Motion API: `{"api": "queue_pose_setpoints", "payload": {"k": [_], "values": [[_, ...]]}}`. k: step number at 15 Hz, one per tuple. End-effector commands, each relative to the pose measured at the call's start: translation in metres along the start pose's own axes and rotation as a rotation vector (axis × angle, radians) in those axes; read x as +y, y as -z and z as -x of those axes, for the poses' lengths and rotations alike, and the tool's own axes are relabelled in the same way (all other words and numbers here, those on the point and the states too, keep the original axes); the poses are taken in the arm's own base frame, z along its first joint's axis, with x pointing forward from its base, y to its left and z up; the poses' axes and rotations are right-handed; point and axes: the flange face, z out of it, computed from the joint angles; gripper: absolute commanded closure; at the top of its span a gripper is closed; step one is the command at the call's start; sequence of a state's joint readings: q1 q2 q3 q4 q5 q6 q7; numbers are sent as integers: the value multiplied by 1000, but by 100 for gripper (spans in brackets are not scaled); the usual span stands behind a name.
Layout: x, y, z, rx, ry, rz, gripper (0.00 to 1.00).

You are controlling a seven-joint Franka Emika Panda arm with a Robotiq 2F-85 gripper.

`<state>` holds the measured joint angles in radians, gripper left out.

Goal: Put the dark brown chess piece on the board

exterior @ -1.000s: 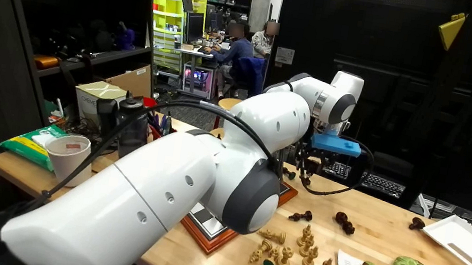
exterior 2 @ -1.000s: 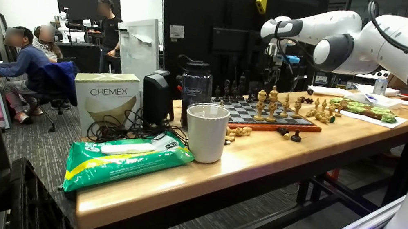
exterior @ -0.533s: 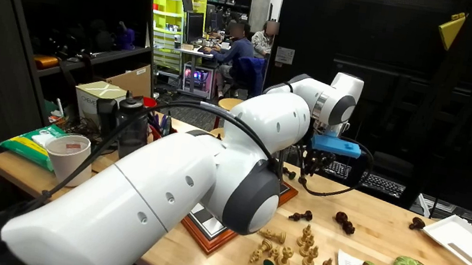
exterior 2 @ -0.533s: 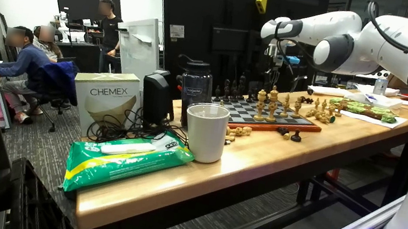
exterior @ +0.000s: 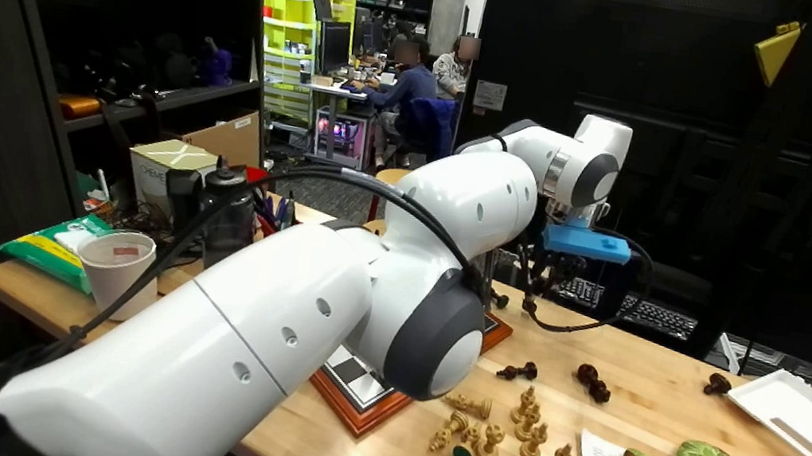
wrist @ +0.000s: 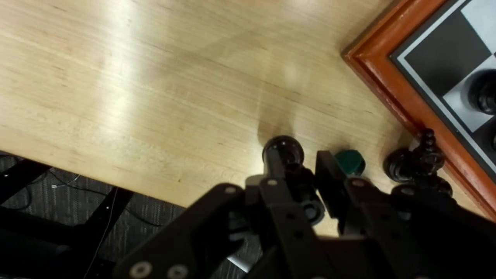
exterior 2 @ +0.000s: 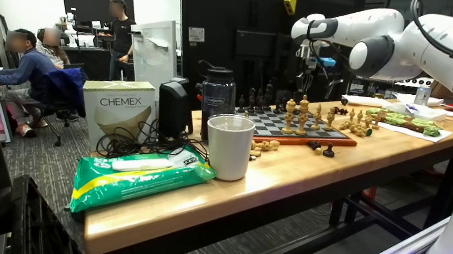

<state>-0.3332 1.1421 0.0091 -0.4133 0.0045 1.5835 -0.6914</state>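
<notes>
In the wrist view a dark brown chess piece [wrist: 290,149] sits between the two fingers of my gripper [wrist: 301,164], which are shut on it. The near finger covers part of it. Its round end points away from the wrist. To the right lies the board [wrist: 391,89], its reddish frame corner and some squares showing, with dark pieces standing on it. In an exterior view the board [exterior 2: 320,141] carries light and dark pieces, and my gripper [exterior 2: 306,87] hangs beyond its far side. The held piece is too dark to make out in both exterior views.
Beside the board lie a green-bottomed dark piece [wrist: 350,161] and another dark piece [wrist: 426,157]. More dark pieces [exterior: 594,383] and several light pieces [exterior: 490,443] rest on the table. Tall light pieces [exterior 2: 302,116] stand on the board. A mug [exterior 2: 227,150] and bottle [exterior 2: 216,102] stand nearby.
The gripper's fingers have come together on the dark brown piece. Over the last half second the arm has risen a little and shifted slightly to the right in both exterior views.
</notes>
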Motion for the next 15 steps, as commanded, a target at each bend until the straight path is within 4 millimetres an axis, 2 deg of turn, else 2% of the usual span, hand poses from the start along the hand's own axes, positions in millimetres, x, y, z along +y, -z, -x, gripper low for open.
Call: {"api": "queue_pose_setpoints", "payload": {"k": [1, 5, 8, 15], "values": [[-5, 36, 6, -25, 9, 26, 93], [-13, 61, 10, -37, 0, 15, 93], [-20, 72, 13, -55, -7, -4, 93], [-33, 79, 8, -65, -18, -15, 93]]}}
